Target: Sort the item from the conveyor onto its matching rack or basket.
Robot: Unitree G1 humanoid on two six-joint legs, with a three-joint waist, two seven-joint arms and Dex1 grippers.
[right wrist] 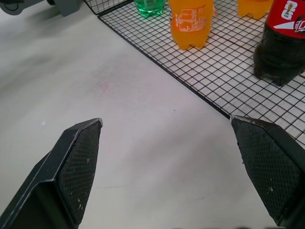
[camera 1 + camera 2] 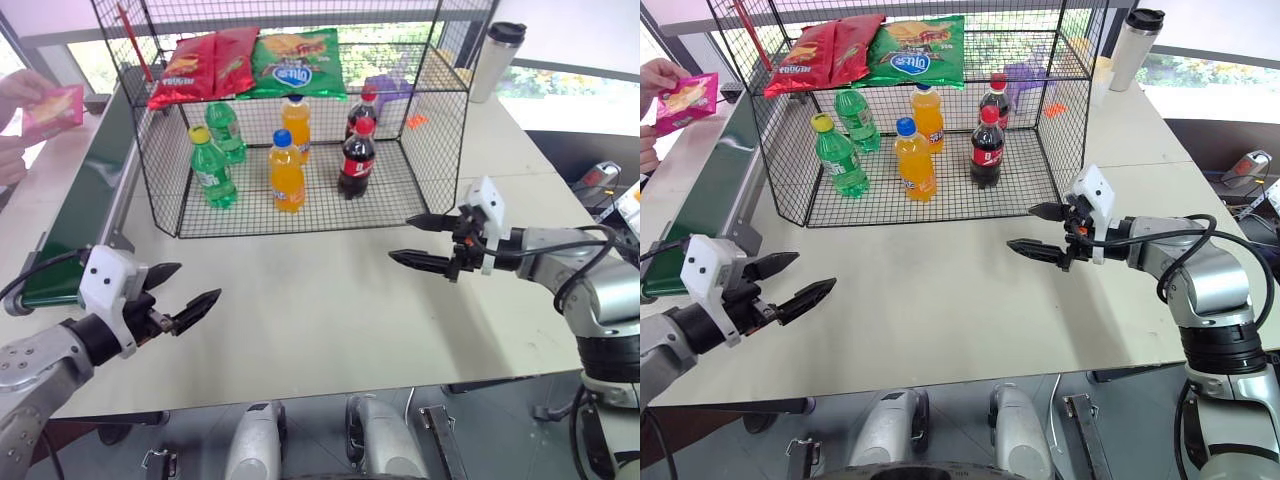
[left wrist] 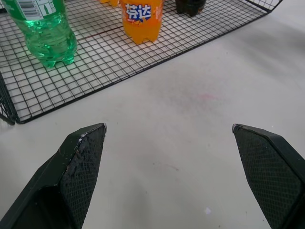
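nearest you, your left gripper (image 2: 178, 290) and right gripper (image 2: 432, 243) are both hovering over the white table (image 2: 320, 320) with jaws spread wide and holding nothing, while farther off the pink snack bag (image 2: 55, 108) is sitting in a person's hand (image 2: 20, 88) beside the green conveyor (image 2: 85, 190), not yet on it. if you are reaching now, you are risking bumping that hand or the black wire cage (image 2: 300, 140). the wrist views are showing the green bottle (image 3: 45, 33), orange bottle (image 3: 141, 19) and cola bottle (image 1: 282, 43) up close but not the bag.

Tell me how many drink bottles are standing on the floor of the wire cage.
6, in front-and-back pairs: two green bottles on the robot's left, two orange bottles in the middle, two cola bottles on its right. None looks hidden.
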